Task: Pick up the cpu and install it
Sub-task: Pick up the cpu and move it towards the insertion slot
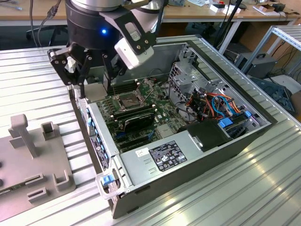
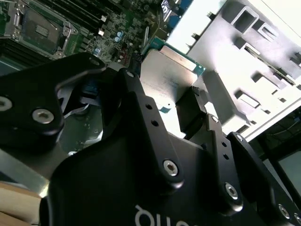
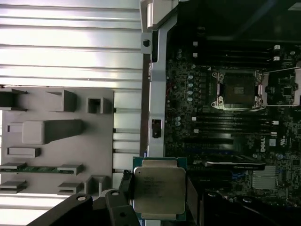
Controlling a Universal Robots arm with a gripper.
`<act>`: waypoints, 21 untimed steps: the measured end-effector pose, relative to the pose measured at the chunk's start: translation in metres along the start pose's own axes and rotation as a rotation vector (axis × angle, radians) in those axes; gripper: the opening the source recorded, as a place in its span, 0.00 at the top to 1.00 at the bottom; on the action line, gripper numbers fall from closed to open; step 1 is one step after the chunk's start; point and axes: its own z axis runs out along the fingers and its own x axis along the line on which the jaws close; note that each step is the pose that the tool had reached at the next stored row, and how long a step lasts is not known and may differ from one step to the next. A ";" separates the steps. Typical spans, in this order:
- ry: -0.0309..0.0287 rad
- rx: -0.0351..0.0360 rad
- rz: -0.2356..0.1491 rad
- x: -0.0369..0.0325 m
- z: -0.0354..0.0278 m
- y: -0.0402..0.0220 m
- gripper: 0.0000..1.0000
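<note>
The gripper [image 1: 95,87], at the exterior view's upper left, seemingly grips the cpu [image 1: 97,92] edgewise, apart from the socket [image 1: 128,100]. A tilted seating could damage contacts.

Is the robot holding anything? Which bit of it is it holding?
Yes. The end effector holds the cpu, the small silver square chip. It is pinched by two opposite edges, with its metal top left uncovered.
</note>
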 end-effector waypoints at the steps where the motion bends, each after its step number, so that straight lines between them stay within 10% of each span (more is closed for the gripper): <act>1: 0.0000 -0.0001 0.000 -0.0018 0.0000 -0.0001 0.45; 10: 0.0000 -0.0001 0.000 -0.0225 -0.0002 -0.0007 0.45; 21: 0.0000 -0.0001 0.000 -0.0292 -0.0003 -0.0009 0.45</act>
